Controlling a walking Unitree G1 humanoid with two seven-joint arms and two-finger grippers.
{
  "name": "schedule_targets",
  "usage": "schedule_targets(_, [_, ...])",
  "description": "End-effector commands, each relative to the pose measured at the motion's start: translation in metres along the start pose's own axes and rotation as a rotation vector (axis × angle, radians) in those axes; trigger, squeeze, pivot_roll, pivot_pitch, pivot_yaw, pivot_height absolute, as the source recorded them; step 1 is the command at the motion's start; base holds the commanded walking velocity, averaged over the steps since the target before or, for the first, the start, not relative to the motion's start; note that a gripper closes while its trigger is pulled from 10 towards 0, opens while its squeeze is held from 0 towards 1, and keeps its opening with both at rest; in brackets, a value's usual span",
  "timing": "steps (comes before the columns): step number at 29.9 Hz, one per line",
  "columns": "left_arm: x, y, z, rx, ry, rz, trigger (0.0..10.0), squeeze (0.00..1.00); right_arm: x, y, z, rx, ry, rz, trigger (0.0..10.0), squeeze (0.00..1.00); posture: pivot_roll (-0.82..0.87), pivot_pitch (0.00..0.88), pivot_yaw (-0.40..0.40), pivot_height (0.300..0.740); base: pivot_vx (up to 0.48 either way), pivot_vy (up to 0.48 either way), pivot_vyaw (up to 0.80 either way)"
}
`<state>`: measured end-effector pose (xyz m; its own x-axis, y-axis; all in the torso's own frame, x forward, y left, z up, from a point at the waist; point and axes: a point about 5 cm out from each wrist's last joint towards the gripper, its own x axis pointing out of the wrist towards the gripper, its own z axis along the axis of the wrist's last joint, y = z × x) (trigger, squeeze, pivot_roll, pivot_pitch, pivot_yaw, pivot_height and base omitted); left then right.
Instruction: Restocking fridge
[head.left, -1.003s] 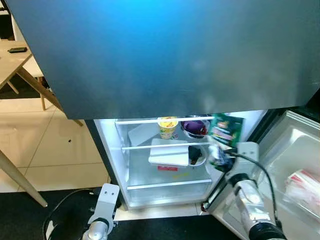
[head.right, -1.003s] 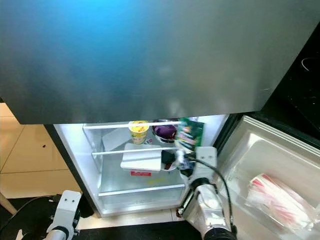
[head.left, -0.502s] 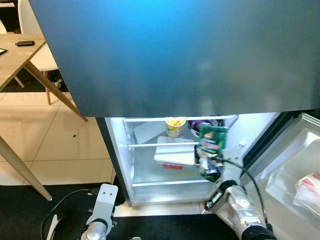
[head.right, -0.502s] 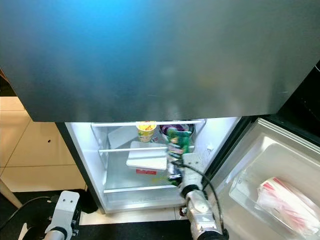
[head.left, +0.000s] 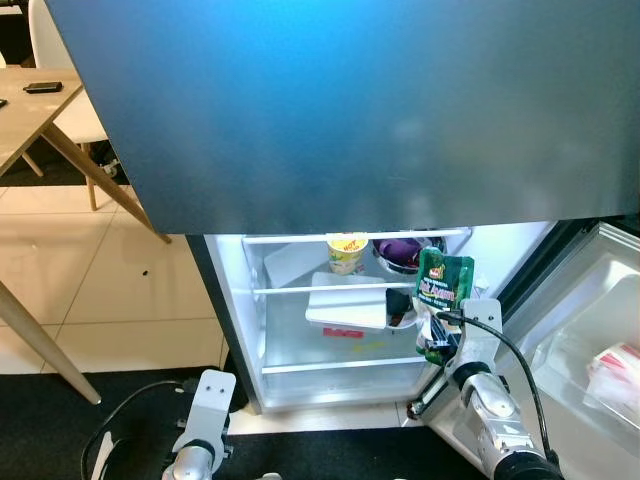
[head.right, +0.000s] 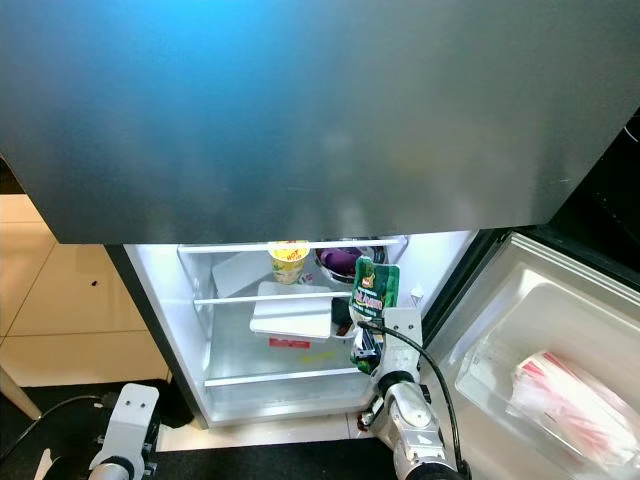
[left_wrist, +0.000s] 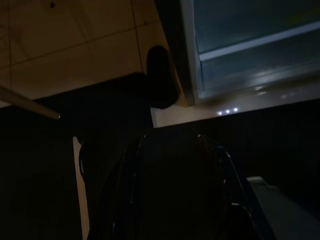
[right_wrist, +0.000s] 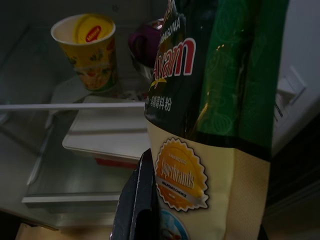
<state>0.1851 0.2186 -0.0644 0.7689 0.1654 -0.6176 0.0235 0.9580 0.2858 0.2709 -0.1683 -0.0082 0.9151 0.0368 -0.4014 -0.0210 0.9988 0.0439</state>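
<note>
Our right gripper (head.left: 437, 335) is clamped on a green pouch (head.left: 441, 288) just before the open fridge (head.left: 232, 300). The floppy pouch could snag the shelf edge (head.left: 330, 289) and slip.

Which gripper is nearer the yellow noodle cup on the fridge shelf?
Right. The right gripper holds the green pouch just right of the noodle cup; the left gripper hangs low by the floor.

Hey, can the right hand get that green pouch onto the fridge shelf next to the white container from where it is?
Probably yes. The right hand holds the green pouch upright at the open fridge's right front, the door swung aside. The white container fills only part of that shelf, leaving a wide space in front.
</note>
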Motion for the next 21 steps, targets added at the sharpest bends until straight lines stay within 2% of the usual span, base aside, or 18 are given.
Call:
schedule_targets(1, [-0.0017,0.0034,-0.0055,0.003,0.016,0.005,10.0,0.0,0.0,-0.0017,0.0015,0.008,-0.009,-0.01,10.0,0.0,-0.01,0.039,-0.042,0.662,0.0,0.0,0.0])
schedule_targets(12, [-0.0018,0.0041,-0.0058,0.007,0.016,0.002,10.0,0.0,-0.0003,-0.0026,0.0011,0.01,-0.01,-0.018,10.0,0.0,-0.01,0.042,-0.039,0.602,0.0,0.0,0.0])
schedule_targets(21, [-0.0016,0.0041,-0.0054,0.01,0.014,0.002,10.0,0.0,-0.0006,-0.0032,0.0009,0.011,-0.01,-0.019,10.0,0.0,-0.01,0.047,-0.039,0.572,0.0,0.0,0.0])
